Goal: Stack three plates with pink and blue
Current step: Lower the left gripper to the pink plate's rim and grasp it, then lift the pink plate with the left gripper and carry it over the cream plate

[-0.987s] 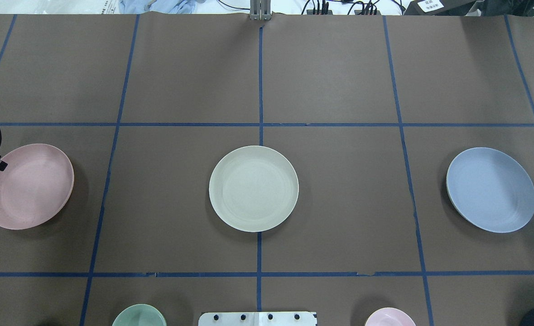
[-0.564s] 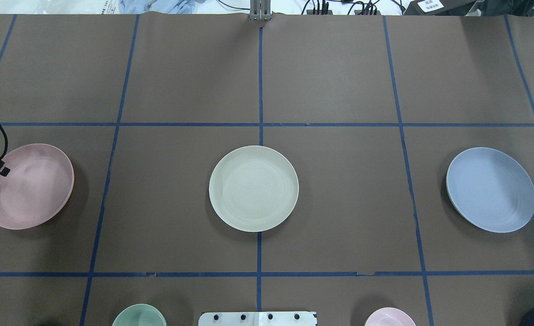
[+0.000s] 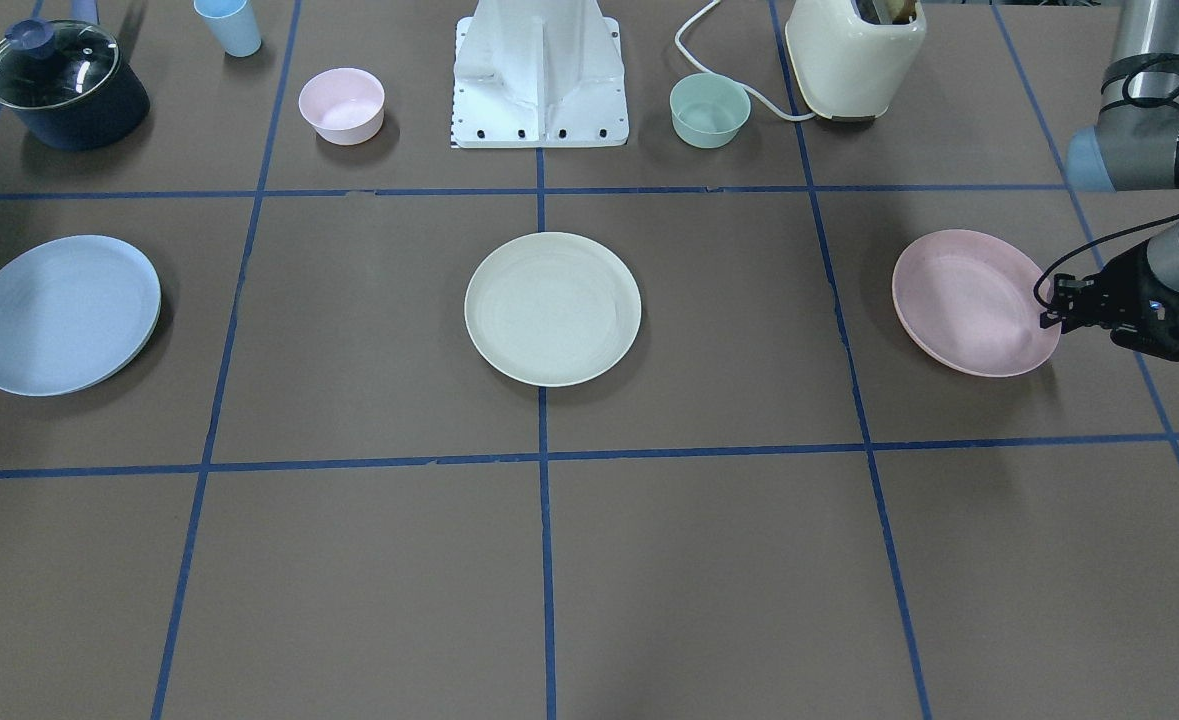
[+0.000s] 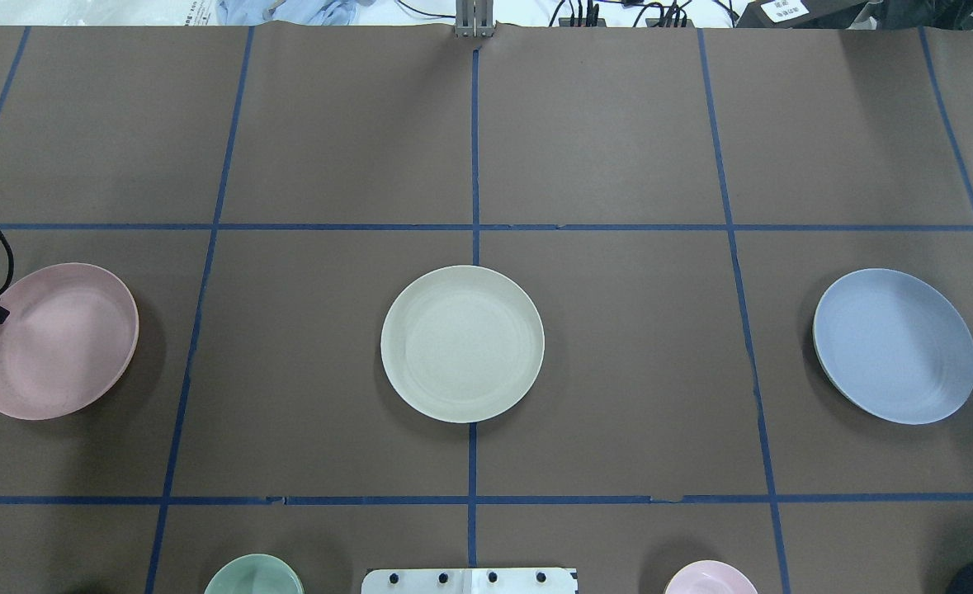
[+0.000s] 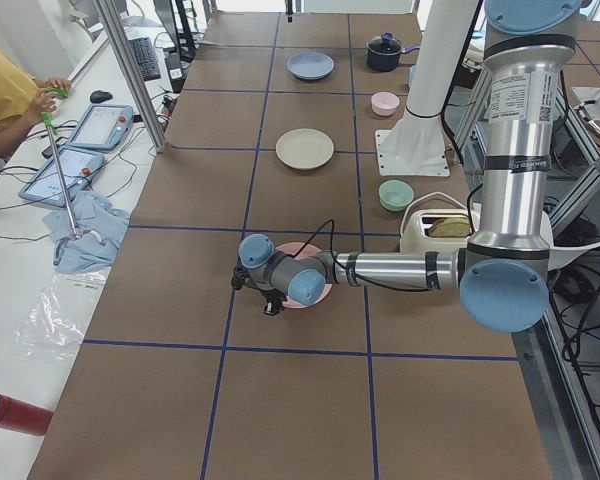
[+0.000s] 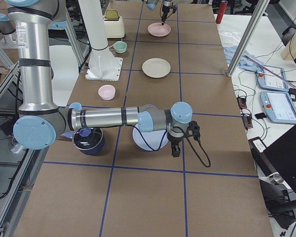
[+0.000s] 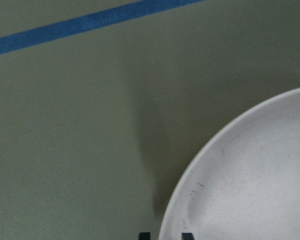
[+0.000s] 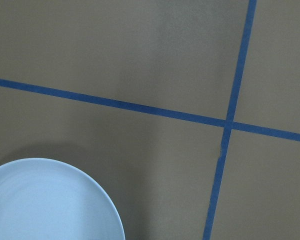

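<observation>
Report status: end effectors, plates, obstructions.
Left end effector closing on rim of pink plate. Right end effector by blue plate, open. Cream plate centre, nothing stacked. No obstacles between plates.

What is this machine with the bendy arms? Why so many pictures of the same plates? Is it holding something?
It is a robot with two arms, each ending in a two-fingered pincher called an end effector. The pictures show a few moments from different cameras: one across the table, one above the robot's shoulders, one at each table end, one on each wrist. On the table lie a pink plate, a cream plate and a blue plate, apart in a row. Near the robot stand a pink bowl, a green bowl, a pot, a cup and a toaster. The left end effector has a finger either side of the pink plate's rim and seems to be closing on it. The right end effector hangs by the blue plate, open.
</observation>
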Available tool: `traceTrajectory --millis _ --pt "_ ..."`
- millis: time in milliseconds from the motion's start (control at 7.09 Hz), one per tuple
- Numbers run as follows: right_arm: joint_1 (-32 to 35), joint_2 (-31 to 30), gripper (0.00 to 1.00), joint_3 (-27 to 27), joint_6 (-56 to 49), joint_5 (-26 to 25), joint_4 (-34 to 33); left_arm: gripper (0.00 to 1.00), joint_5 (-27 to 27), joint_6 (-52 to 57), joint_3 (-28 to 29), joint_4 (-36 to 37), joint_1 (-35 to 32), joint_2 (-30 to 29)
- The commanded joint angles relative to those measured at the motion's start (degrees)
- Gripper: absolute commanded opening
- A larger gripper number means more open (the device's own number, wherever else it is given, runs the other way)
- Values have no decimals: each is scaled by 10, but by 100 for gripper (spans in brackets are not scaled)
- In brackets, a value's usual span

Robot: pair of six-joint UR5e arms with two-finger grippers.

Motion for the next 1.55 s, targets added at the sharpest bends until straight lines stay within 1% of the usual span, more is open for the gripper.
traceTrajectory --millis 0,141,282,423,564,705,846,987,1128,1410 --pt "0 0 100 0 -1 0 0 0 -2 -2 -1 0 0 -1" --pt "0 0 100 0 -1 0 0 0 -8 -7 -11 1 0 -11" --pt "0 1 100 1 -1 5 0 0 -44 -15 -53 10 0 -12" --pt "0 2 100 3 1 15 0 0 -80 -85 -83 26 0 -38" --pt "0 2 100 5 2 15 0 0 -85 -160 -105 31 0 -74" --pt "-1 3 100 4 2 16 0 0 -103 -241 -120 29 2 -117" --pt "-1 4 100 5 2 15 0 0 -106 -325 -143 29 58 -158" --pt "-1 5 100 4 3 14 0 0 -91 -400 -139 29 136 -210" --pt "-4 8 100 4 -3 13 0 0 -53 -435 -135 29 158 -236" --pt "-4 -2 100 1 1 16 34 0 -37 -463 -100 26 191 -284"
